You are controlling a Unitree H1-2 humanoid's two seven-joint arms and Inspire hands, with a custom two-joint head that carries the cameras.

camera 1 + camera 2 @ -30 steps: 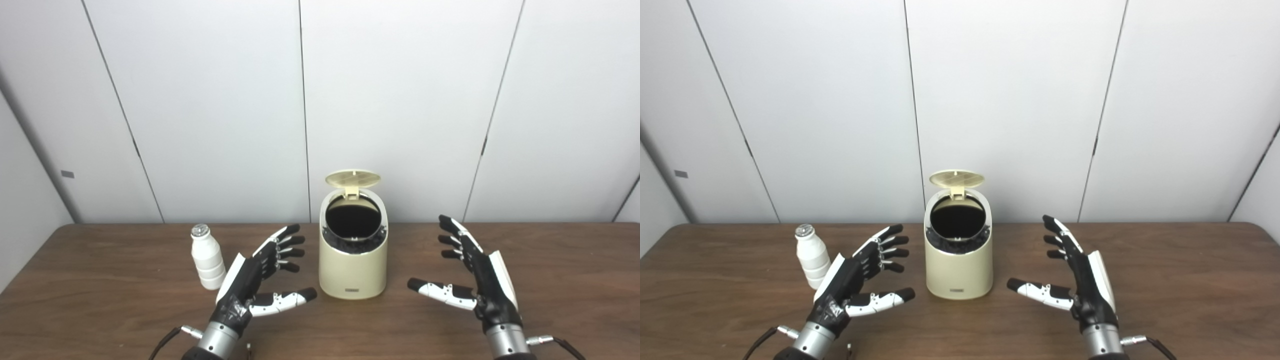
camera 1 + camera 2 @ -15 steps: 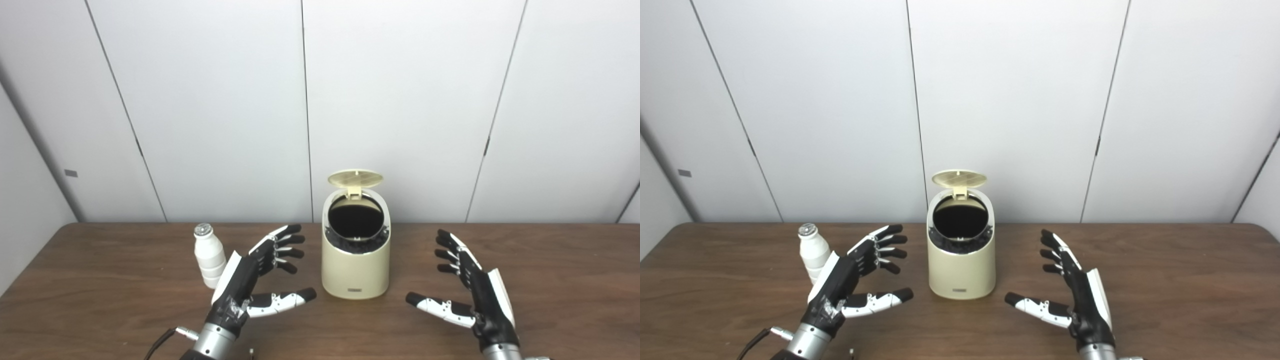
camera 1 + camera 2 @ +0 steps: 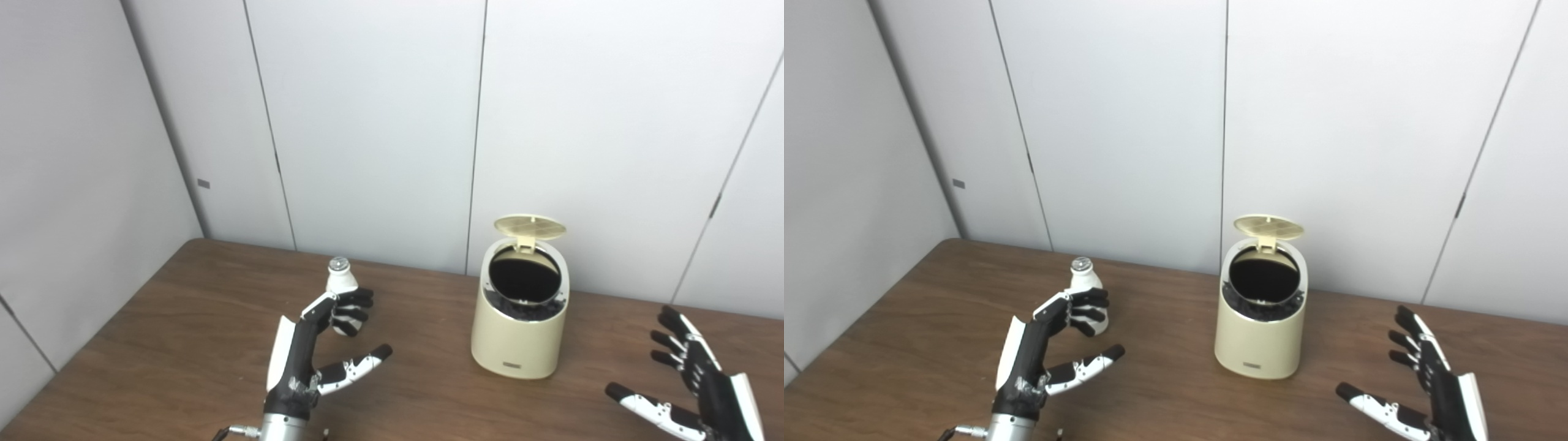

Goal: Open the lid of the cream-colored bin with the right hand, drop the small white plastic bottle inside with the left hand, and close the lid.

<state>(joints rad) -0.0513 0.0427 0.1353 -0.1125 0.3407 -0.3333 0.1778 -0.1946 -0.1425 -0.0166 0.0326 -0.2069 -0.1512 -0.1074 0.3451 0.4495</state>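
White bottle point(image 3: 339, 278) now behind left hand point(image 3: 312, 349)

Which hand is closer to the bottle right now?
The left hand: its fingers overlap the white bottle in view. The right hand sits open past the bin, far from it.

Wooden table point(image 3: 184, 318) carries bottle point(image 3: 339, 278) and bin point(image 3: 517, 343).

Bin point(image 3: 517, 343) is showing a cream body, a dark round opening and a cream lid point(image 3: 530, 226) with a ribbed grid underside. Left of the bin, the bottle point(image 3: 340, 283) is showing white with a silver cap. Both hands point(image 3: 312, 352) point(image 3: 704, 392) are showing black with white panels. The table point(image 3: 184, 318) under the bin is showing dark brown wood grain; the wall point(image 3: 367, 122) behind it is showing pale grey panels.
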